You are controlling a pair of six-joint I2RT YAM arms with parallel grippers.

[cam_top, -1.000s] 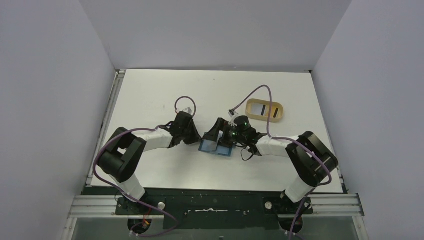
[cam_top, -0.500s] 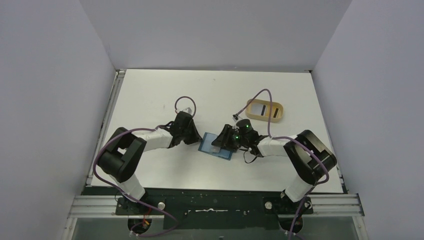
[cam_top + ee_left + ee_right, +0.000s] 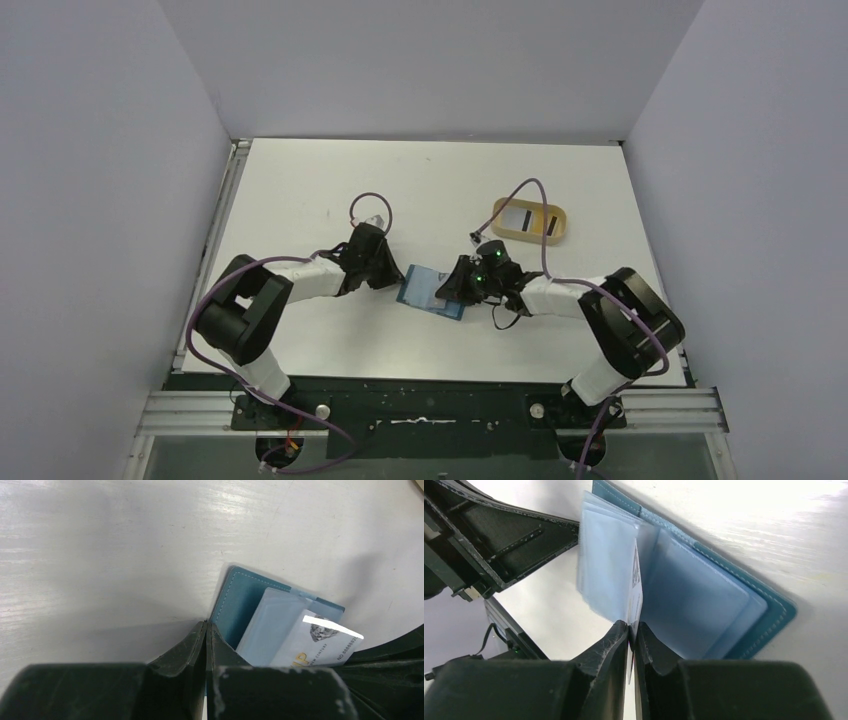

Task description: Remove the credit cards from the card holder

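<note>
One card holder [image 3: 420, 286], lying opened flat abt mid-table, a bit nearer the near edge than the far one. Its long axis runs roughly left-right, w/ the right end angled slightly toward the near edge. It's teal-blue w/ pale stitching round the rim, and the clear sleeves [image 3: 606, 565] inside are fanned up off the cover. Two cards that I can count. One credit card [image 3: 320, 641], whitish w/ printed digits, sticks partway out of a sleeve. The second card [image 3: 514, 218], pale w/ a black stripe, lies in the tan tray [image 3: 565, 228] toward the far right corner of the table [image 3: 300, 190]; another dark stripe shows beside it, can't tell if that's a third. Two arms: left gripper [image 3: 206, 630] has jaws pressed together at the holder's left edge, pinching the cover by the look of it. Right gripper [image 3: 631, 630] is clamped on the credit card, seen edge-on betw. its fingers.
</note>
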